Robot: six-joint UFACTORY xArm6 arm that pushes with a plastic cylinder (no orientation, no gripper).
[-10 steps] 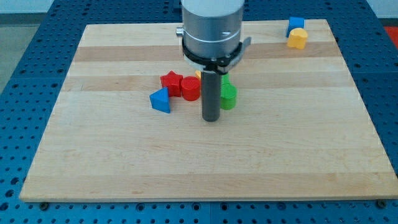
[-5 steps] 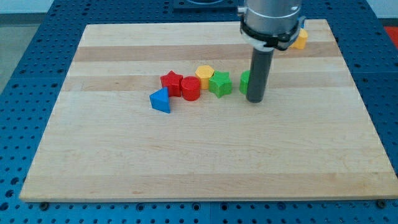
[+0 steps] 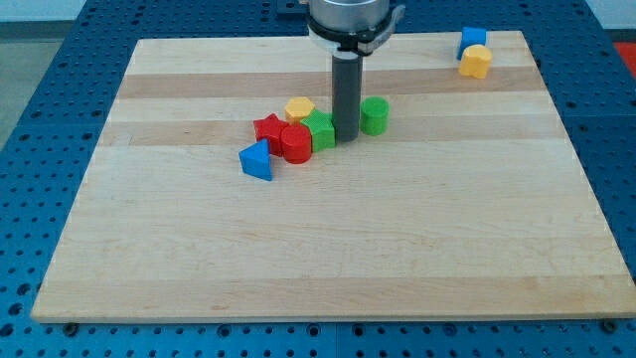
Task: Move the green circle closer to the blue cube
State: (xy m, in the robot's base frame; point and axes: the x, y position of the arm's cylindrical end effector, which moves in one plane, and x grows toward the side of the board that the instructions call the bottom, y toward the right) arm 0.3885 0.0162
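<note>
The green circle (image 3: 375, 114) stands upright near the board's middle, slightly toward the view's top. My tip (image 3: 346, 136) rests on the board just to its left, between it and a green star-shaped block (image 3: 321, 131), close to both. The blue cube (image 3: 473, 38) sits far off at the view's top right corner of the wooden board (image 3: 318, 239).
A yellow block (image 3: 477, 62) lies just below the blue cube. Left of my tip, a cluster holds a yellow hexagon (image 3: 299, 108), a red cylinder (image 3: 296, 142), a red star (image 3: 269, 129) and a blue triangular block (image 3: 256, 160).
My tip has swung from the circle's right side back to its left. The green circle has shifted left and up. The green star and yellow hexagon have been pushed left against the red blocks.
</note>
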